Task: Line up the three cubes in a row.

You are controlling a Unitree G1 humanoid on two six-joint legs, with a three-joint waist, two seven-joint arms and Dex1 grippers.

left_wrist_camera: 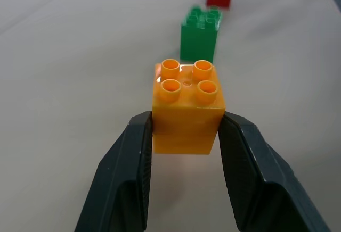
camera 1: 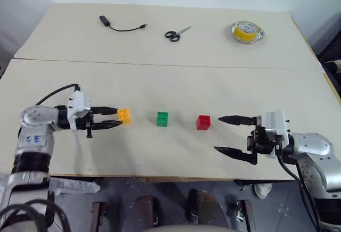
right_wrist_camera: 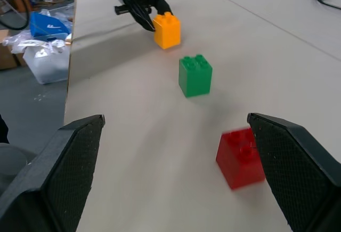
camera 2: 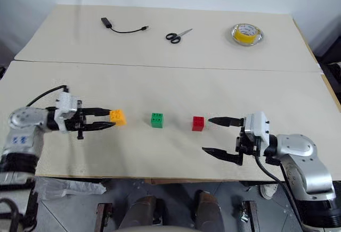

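We have orange cube (camera 1: 124, 115), green cube (camera 1: 162, 118), red cube (camera 1: 203, 122) roughly in a row near the table's (camera 1: 160, 83) front edge; left gripper (camera 1: 110, 118) pinching orange, right gripper (camera 1: 229, 134) spread beside red, only release left

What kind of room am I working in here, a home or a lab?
Probably a lab or workshop bench, not a home: two plain beige tables pushed together, with scissors, a yellow tape roll and a loose black cable at the back, and tiled floor below.

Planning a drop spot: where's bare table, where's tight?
Bare: the near table strip before the cubes, and the band between them and the seam. Tight: orange cube, green cube, red cube row; far table's cable, scissors, tape.
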